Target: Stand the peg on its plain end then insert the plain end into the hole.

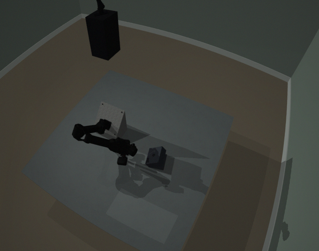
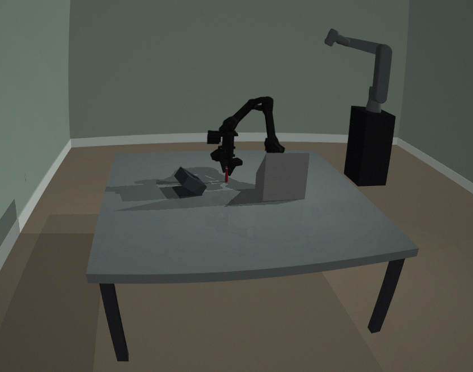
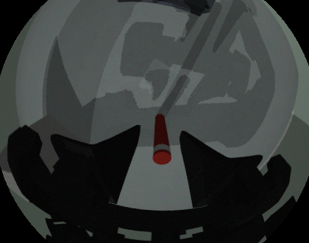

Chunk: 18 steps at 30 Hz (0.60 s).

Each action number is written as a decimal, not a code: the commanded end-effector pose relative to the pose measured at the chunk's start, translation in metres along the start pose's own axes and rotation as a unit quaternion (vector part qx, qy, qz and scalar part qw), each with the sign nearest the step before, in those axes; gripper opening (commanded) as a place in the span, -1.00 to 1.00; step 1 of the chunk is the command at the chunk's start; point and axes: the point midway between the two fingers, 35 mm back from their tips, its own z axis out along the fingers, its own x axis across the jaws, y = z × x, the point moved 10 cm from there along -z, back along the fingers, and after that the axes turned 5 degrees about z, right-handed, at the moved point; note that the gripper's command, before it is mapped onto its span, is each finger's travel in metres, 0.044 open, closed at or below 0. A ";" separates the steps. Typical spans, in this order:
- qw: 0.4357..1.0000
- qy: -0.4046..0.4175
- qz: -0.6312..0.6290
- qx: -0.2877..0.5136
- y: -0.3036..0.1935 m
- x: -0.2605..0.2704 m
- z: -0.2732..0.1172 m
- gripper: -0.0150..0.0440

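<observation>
The red peg (image 2: 226, 178) (image 3: 161, 138) stands upright on the table (image 1: 181, 108) (image 2: 244, 244), its white-banded end up and its plain end down. My gripper (image 2: 226, 172) (image 3: 160, 132) points down over it, partly open. Its fingers stand on either side of the peg's upper part, with a gap on both sides in the wrist view. The dark block (image 1: 151, 162) (image 2: 193, 185) (image 3: 202, 8) has a sloped face with one round hole, seen in the top view. The peg is hidden by the arm in the top view.
A pale wedge (image 1: 112, 111) (image 2: 286, 176) with a sloped, dotted face stands beside the arm's base, on the other side of the gripper from the dark block. A second arm stands on a black pedestal (image 1: 104, 35) (image 2: 369, 147) away from the table.
</observation>
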 end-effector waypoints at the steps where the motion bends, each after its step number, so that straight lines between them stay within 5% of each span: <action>1: 1.000 0.000 0.001 0.000 0.000 0.000 0.000 -0.07; 4: 1.000 0.000 0.001 0.000 0.000 0.000 0.000 -0.33; 18: 1.000 0.003 0.001 -0.001 0.002 0.001 -0.016 -0.49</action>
